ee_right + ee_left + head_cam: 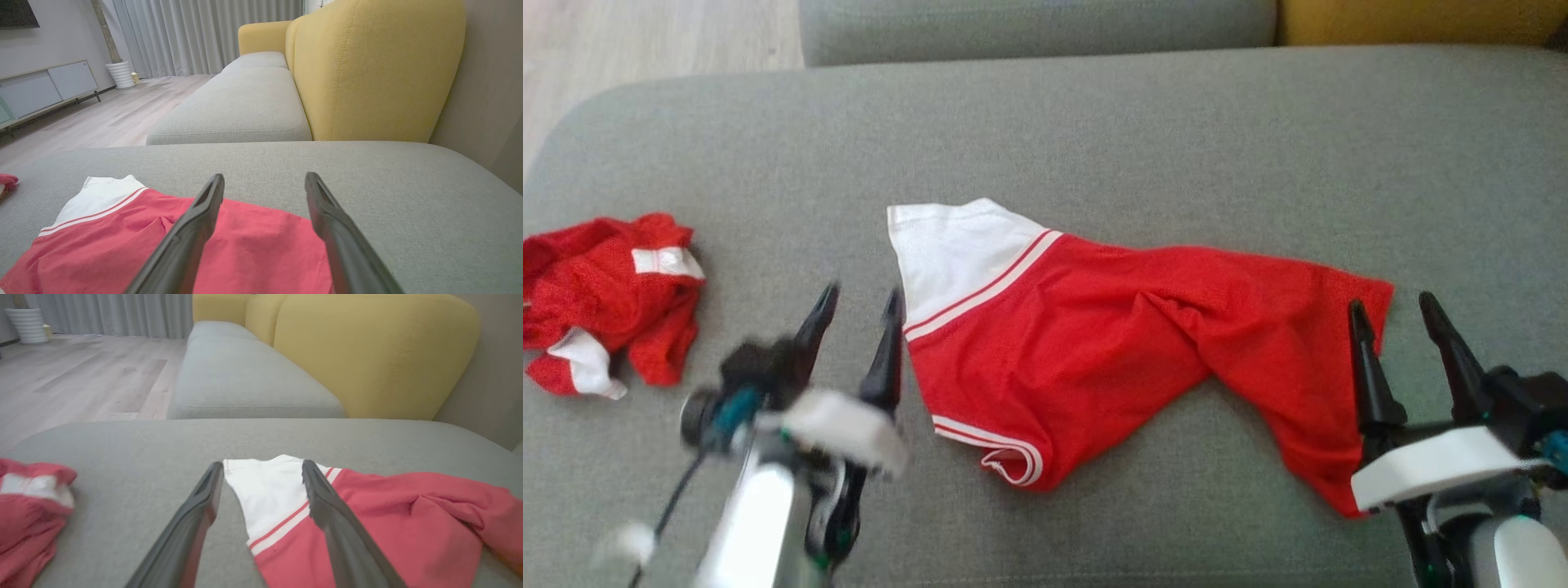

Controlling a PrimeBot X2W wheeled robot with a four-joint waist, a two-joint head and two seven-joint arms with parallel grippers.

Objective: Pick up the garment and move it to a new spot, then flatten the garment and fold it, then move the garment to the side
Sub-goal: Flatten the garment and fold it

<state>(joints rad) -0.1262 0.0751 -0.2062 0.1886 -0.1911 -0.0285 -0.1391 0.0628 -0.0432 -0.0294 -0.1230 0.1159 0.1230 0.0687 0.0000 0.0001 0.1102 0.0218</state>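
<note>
A red garment (1111, 343) with a white sleeve and white stripes lies spread and wrinkled across the middle of the grey cushion (1094, 131). My left gripper (859, 298) hovers open just left of its white end (265, 490), nothing between the fingers. My right gripper (1392, 306) stands open at the garment's right edge (253, 245), fingers above the red cloth and empty.
A second red and white garment (605, 302) lies crumpled at the cushion's left edge, also in the left wrist view (28, 506). Beyond are another grey seat (241, 110) and a yellow backrest (367, 69). Wooden floor (81, 375) lies to the left.
</note>
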